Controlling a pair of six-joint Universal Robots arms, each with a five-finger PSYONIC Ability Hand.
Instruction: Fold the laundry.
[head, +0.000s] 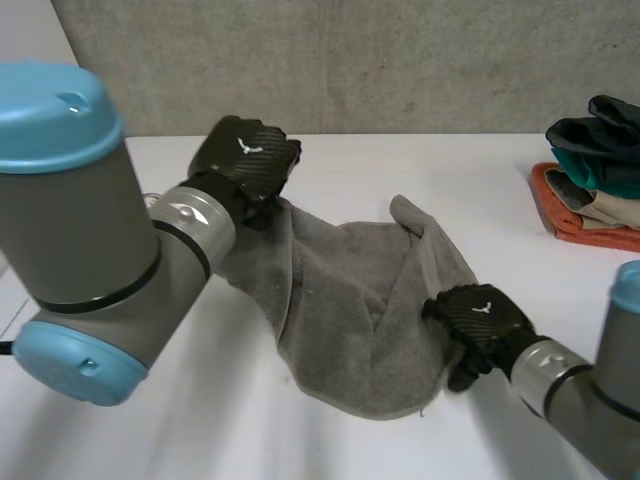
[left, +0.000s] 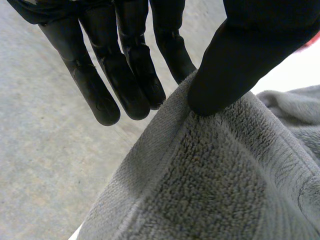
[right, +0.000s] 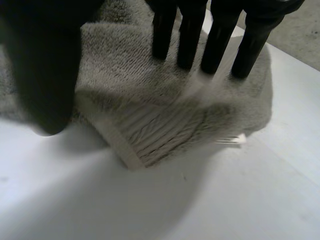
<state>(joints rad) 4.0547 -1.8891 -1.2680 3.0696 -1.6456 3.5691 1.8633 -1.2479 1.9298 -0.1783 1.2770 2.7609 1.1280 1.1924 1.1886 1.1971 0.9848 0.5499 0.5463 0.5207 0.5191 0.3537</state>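
Note:
A grey towel (head: 360, 300) lies crumpled in the middle of the white table (head: 480, 200). My left hand (head: 245, 160) holds the towel's far left corner raised off the table. In the left wrist view the thumb (left: 235, 65) presses the towel's hem (left: 215, 180) against the straight fingers (left: 125, 75) behind it. My right hand (head: 480, 315) is at the towel's near right edge. Its straight fingers (right: 217, 35) press down on the towel (right: 125, 65) near a corner, while the thumb (right: 45, 75) stands apart over bare table.
A stack of folded clothes (head: 595, 190), dark green, beige and orange, sits at the table's far right edge. A grey wall (head: 350, 60) rises behind the table. My left arm (head: 90, 230) fills the near left.

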